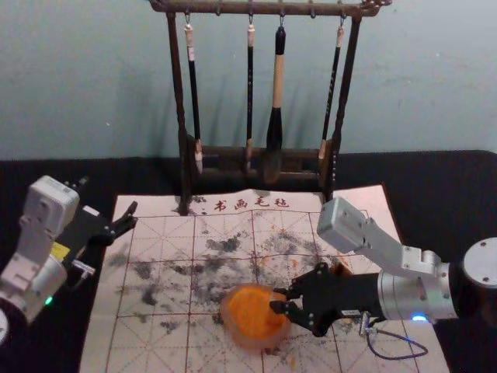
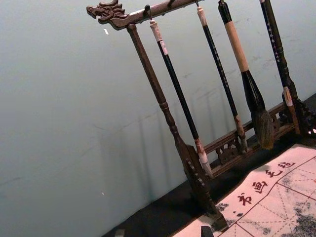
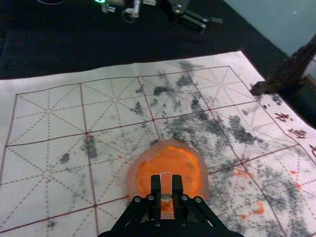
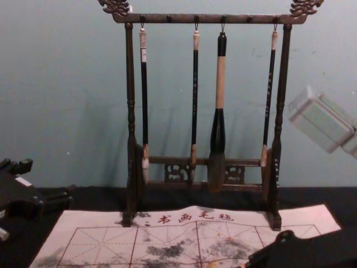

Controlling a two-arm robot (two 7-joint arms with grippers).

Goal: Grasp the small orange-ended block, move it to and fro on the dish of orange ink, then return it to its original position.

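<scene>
In the head view, the right tool [image 1: 276, 300] reaches in from three o'clock over the dish of orange ink [image 1: 250, 312], which sits toward six o'clock on the patterned mat [image 1: 155, 342]. It is closed on the small block [image 3: 166, 183], held above the dish; whether the block touches the ink, I cannot tell. The left tool [image 1: 109, 196] waits open at the mat's ten o'clock. A brush rack [image 1: 178, 93] stands at twelve o'clock, hung with four brushes [image 1: 276, 93].
</scene>
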